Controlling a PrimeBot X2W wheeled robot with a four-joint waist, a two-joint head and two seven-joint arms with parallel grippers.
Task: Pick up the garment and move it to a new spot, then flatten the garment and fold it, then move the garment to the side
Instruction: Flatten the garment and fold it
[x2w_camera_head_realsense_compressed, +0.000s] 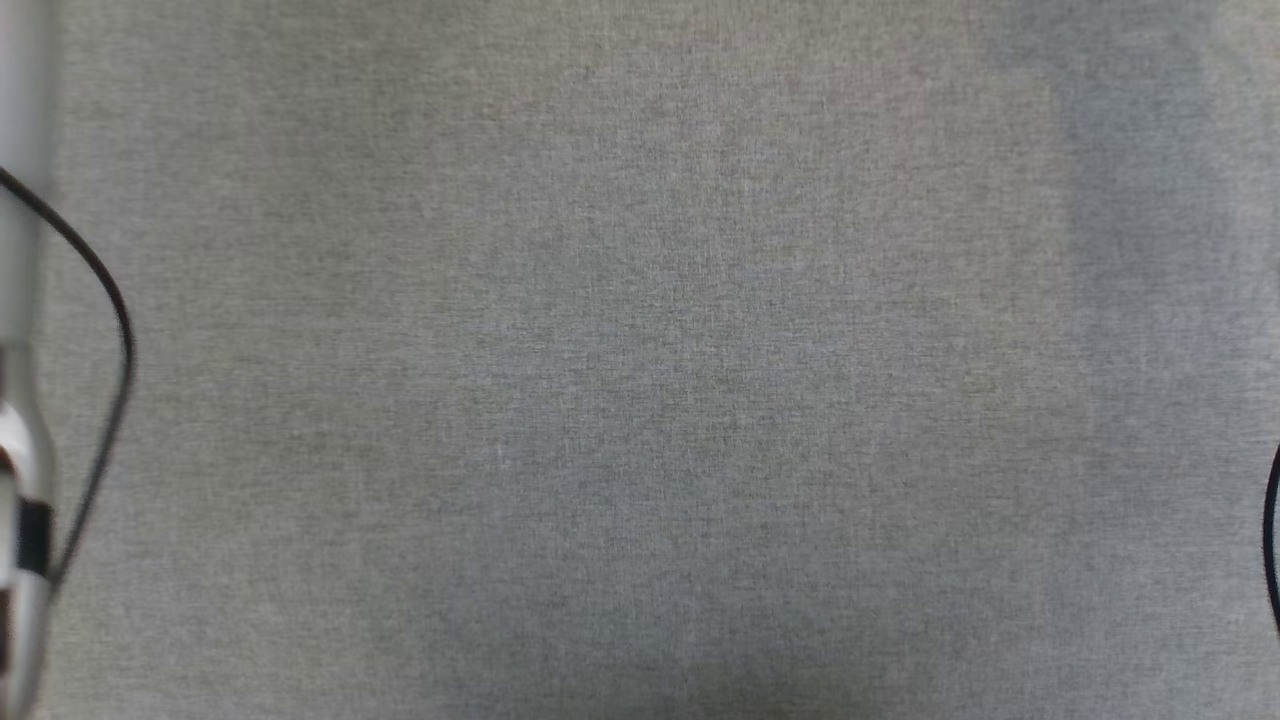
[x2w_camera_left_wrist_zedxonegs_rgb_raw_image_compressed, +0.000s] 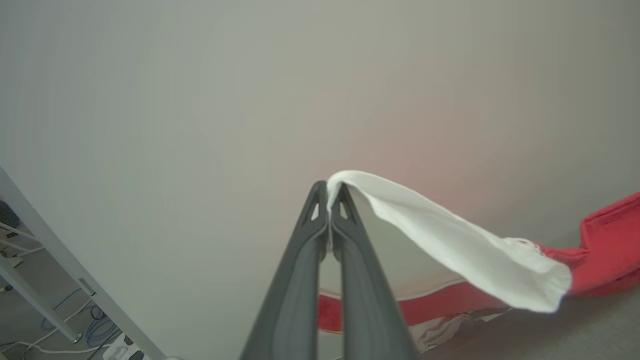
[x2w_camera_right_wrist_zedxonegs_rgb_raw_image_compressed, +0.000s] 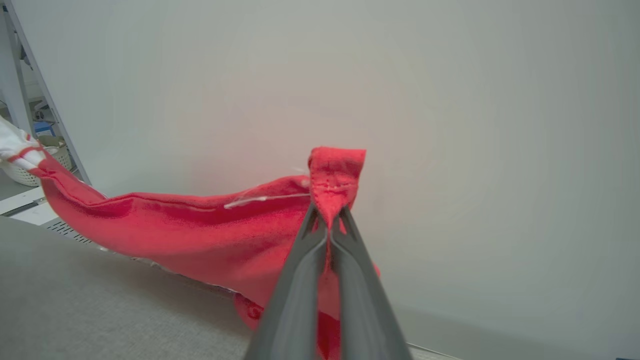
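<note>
Over the grey counter (x2w_camera_head_realsense_compressed: 640, 360), the red and white shirt (x2w_camera_right_wrist_zedxonegs_rgb_raw_image_compressed: 200, 230) hangs between both grippers. The left gripper (x2w_camera_left_wrist_zedxonegs_rgb_raw_image_compressed: 329, 192) is clamped on a white sleeve, cloth trailing toward 4 o'clock. The right gripper (x2w_camera_right_wrist_zedxonegs_rgb_raw_image_compressed: 327, 215) is clamped on a red edge, cloth trailing toward 9 o'clock.

Table (x2w_camera_head_realsense_compressed: 640, 400): covered in grey woven cloth, flat, with a faint shadow band towards its right side.
On it: garment (x2w_camera_right_wrist_zedxonegs_rgb_raw_image_compressed: 190, 235), red; its lowest folds touched the cover and the rest was raised.
</note>
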